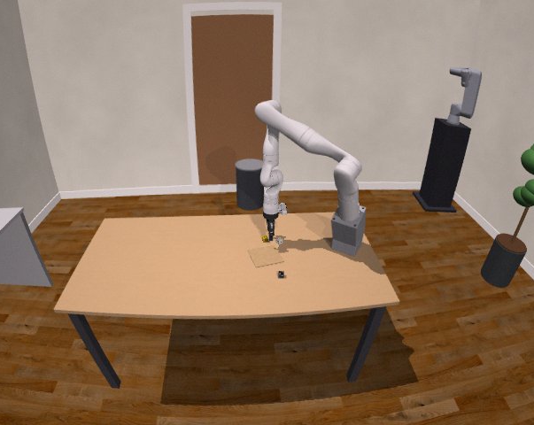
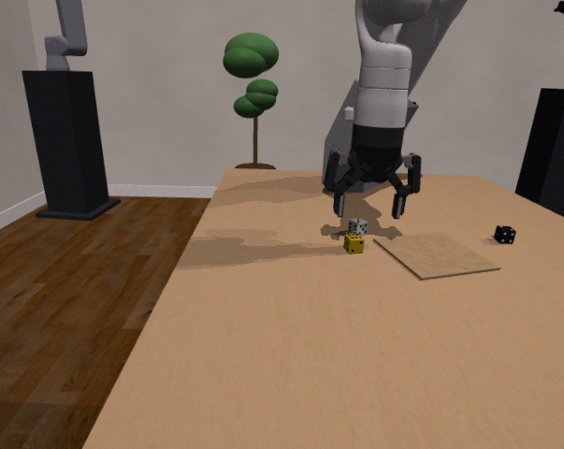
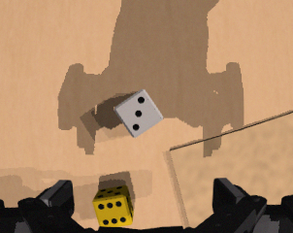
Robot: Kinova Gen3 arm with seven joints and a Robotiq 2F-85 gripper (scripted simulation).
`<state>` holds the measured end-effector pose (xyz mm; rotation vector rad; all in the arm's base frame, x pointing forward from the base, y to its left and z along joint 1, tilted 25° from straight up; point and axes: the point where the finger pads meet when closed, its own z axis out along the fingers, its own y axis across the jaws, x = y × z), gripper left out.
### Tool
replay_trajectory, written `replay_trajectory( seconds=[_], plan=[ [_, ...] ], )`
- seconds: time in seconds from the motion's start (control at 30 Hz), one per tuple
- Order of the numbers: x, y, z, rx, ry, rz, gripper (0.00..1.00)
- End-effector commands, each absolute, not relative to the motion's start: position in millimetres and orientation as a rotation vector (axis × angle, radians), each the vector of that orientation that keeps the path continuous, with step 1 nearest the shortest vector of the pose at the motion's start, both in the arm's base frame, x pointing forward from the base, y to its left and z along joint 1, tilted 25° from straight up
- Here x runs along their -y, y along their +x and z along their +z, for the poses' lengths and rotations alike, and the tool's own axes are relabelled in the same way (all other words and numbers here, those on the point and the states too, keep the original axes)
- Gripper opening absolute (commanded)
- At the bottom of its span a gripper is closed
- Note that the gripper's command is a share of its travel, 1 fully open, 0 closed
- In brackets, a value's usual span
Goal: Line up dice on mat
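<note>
Table (image 1: 166, 274), with arm (image 1: 303, 135) reaching over from its base. Mat (image 2: 434, 254) flat on the table, bare of dice. Gripper (image 2: 371, 205) hanging fully open and holding nothing, above the yellow die (image 3: 113, 205). White die (image 3: 139, 113) just beyond, showing three, skewed to the jaws. Black die (image 2: 504, 234) well apart, past the mat's far side.

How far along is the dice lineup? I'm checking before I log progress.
Nothing looks done: the mat lies flat but bears no dice. In hand: the open, empty gripper hangs above the white die and yellow die, both beside the mat. Left: moving those two and the black die onto it in order.
</note>
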<state>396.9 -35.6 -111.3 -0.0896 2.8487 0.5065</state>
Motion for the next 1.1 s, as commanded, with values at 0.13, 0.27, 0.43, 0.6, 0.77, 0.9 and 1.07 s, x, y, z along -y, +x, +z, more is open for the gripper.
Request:
replay_trajectory(
  seconds=[0.13, 0.27, 0.43, 0.6, 0.77, 0.9, 1.07],
  plan=[
    [10, 396, -101, -2.848, -0.099, 0.508, 1.00],
    [-16, 395, -91, -2.848, -0.099, 0.508, 1.00],
    [-42, 394, -82, -2.848, -0.099, 0.508, 1.00],
    [-87, 393, -65, -2.848, -0.099, 0.508, 1.00],
    [-128, 391, -49, -2.848, -0.099, 0.508, 1.00],
    [-156, 390, -39, -2.848, -0.099, 0.508, 1.00],
    [-173, 390, -33, -2.848, -0.099, 0.508, 1.00]
  ],
)
